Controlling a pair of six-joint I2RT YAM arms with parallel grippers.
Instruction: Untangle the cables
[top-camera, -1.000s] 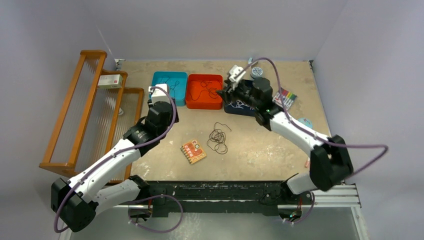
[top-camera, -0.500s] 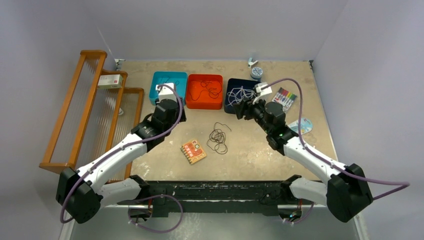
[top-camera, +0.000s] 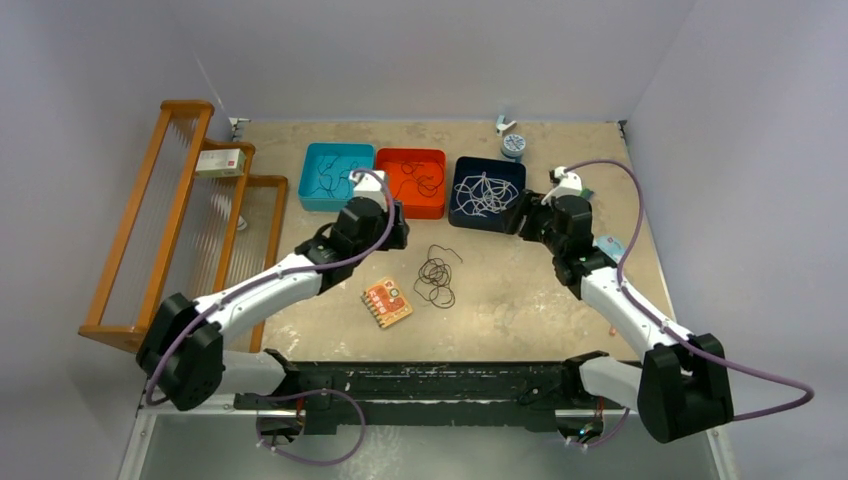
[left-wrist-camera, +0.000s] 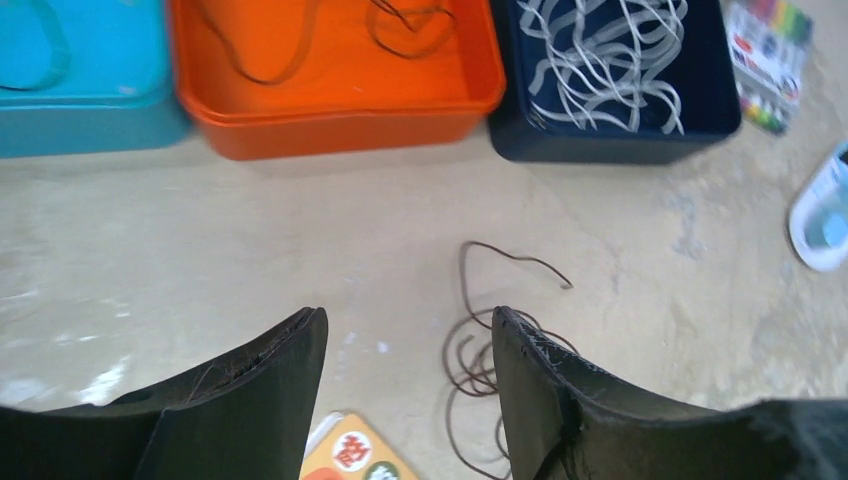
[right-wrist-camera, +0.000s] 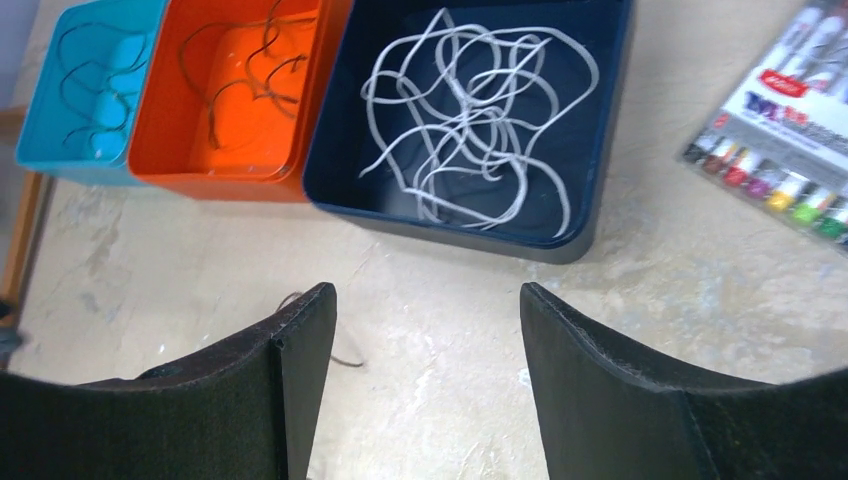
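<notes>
White cables (right-wrist-camera: 470, 110), smooth and ribbon-like, lie in a loose tangle of loops inside the square navy tray (right-wrist-camera: 450, 235). Thin dark cables (right-wrist-camera: 212, 120) curl in the glossy orange tray (right-wrist-camera: 225, 185) and the teal tray (right-wrist-camera: 50, 165) beside it. Another dark one forms a small coil (left-wrist-camera: 470, 345) on the scuffed beige table (left-wrist-camera: 250, 230). The left gripper (left-wrist-camera: 407, 320) hangs near that coil, jaws spread wide, holding nothing. The right gripper (right-wrist-camera: 427, 295), near the navy tray, is likewise wide apart and empty.

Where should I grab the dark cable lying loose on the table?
Grip the dark cable by its single free tail, which arcs out of the coil toward the orange bin. Come straight down: it lies flat on the table, clear of the loops.
</notes>
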